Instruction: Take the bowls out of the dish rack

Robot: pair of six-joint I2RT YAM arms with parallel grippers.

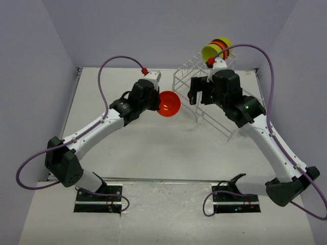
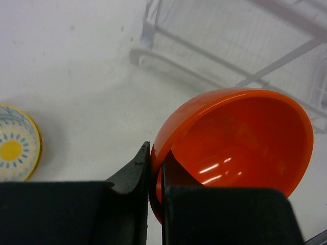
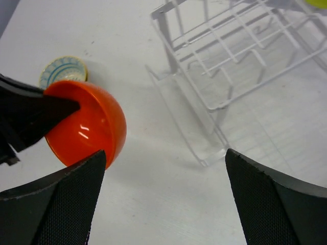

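Top view: L gripper (image 1: 160, 104) clamped on rim of orange-red bowl (image 1: 170, 103), centre of frame; bowl tipped, opening facing up toward cam; can't tell if it touches the table (image 1: 153, 153). Dish rack (image 1: 204, 76) upper right; stacked bowls (image 1: 217, 48) (lime-green, orange-red, yellow) stand on edge at its far end, top of frame. R gripper (image 1: 201, 98) sits over rack's near-left part, just right of the held bowl; jaw gap hard to read here.

L wrist view: fingers (image 2: 134, 173) pinch the bowl's rim at lower centre, one inside, one outside; orange-red bowl (image 2: 240, 143) fills right half. Cream bowl (image 2: 15, 150) w/ yellow flower centre at left edge, flat on table; rack wires (image 2: 230, 51) blurred, upper right.

R wrist view: jaws wide apart, nothing between; fingers (image 3: 66, 204) in the lower corners. Orange-red bowl (image 3: 92, 127) at left w/ L gripper's dark finger on it; cream bowl (image 3: 64, 71) upper left, just beyond it; rack (image 3: 230, 56) upper right.
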